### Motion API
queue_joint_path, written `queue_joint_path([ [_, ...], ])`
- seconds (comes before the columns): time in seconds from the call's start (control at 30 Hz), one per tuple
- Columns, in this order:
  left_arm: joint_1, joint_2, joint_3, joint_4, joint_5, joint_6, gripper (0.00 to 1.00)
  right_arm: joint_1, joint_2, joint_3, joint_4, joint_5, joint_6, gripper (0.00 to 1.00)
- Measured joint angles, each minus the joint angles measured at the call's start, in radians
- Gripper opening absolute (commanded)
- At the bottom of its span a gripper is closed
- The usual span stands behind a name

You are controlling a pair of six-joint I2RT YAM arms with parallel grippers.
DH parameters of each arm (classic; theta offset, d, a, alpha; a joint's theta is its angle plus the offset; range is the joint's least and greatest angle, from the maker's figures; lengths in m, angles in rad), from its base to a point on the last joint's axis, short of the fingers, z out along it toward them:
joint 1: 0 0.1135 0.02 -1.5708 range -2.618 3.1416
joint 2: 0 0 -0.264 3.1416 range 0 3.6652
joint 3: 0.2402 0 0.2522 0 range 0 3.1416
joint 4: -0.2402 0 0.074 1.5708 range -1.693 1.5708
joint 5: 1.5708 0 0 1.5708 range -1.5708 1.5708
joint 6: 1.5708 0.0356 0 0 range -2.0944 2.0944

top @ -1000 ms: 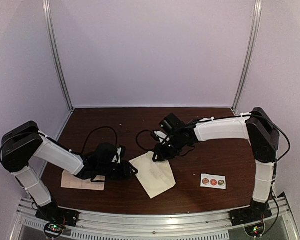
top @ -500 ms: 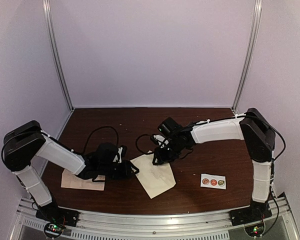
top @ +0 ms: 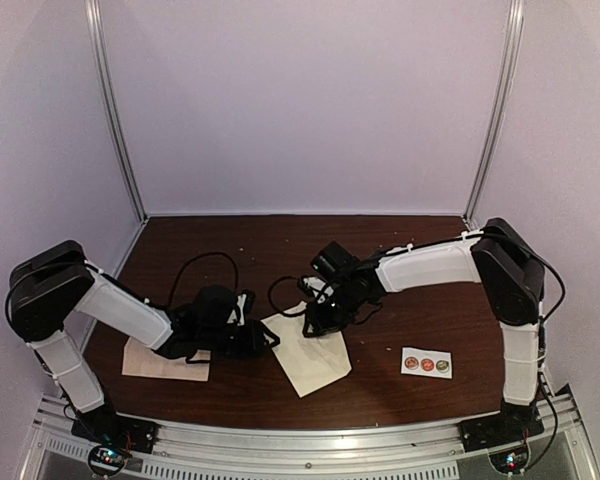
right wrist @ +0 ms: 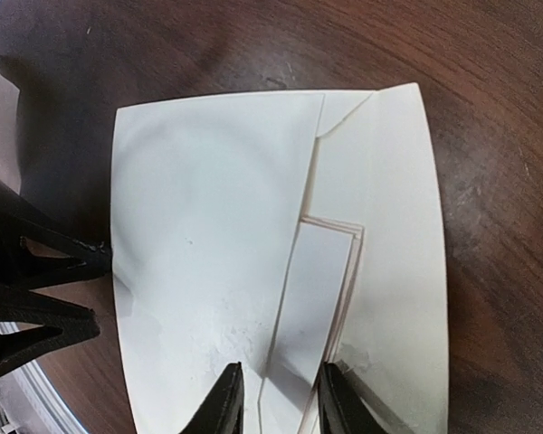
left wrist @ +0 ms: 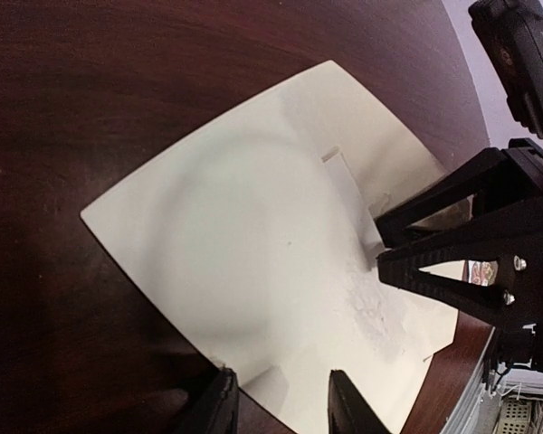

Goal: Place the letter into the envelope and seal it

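Lying flat mid-table (top: 230,240) in top view, cream envelope (top: 308,352) is smooth matte paper on dark wood, long axis approx 11-to-5 o'clock; left gripper (top: 270,340) at its 9 o'clock edge, right gripper (top: 315,322) at 12. Left wrist: env. a plain slanted quadrilateral, left fingers (left wrist: 215,407) spread astride near edge. Right wrist: long axis 12-to-6, mouth toward 3; folded letter (right wrist: 312,289) tucked in, right fingers (right wrist: 228,398) parted beside it.

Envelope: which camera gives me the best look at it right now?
Right wrist. The envelope fills the frame, sharp, with its folds and layered edges plain. Left wrist shows most of it but softer, with the right claw over its right side. Top external shows it small, without detail.
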State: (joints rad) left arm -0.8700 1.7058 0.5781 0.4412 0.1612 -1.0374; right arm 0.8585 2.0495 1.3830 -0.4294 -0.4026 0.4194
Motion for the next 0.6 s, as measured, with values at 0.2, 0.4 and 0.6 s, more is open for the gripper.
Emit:
queue_joint_path([
  [0.2, 0.000, 0.005, 0.000, 0.011, 0.001, 0.000, 0.36, 0.016, 0.004, 0.000, 0.008, -0.001, 0.005, 0.29],
  [0.4, 0.001, 0.014, 0.001, 0.028, 0.008, 0.000, 0.36, 0.032, 0.024, 0.024, 0.015, -0.010, 0.006, 0.30],
  [0.6, 0.003, 0.016, 0.001, 0.030, 0.015, 0.000, 0.36, 0.034, 0.034, 0.039, 0.013, -0.007, 0.006, 0.30],
])
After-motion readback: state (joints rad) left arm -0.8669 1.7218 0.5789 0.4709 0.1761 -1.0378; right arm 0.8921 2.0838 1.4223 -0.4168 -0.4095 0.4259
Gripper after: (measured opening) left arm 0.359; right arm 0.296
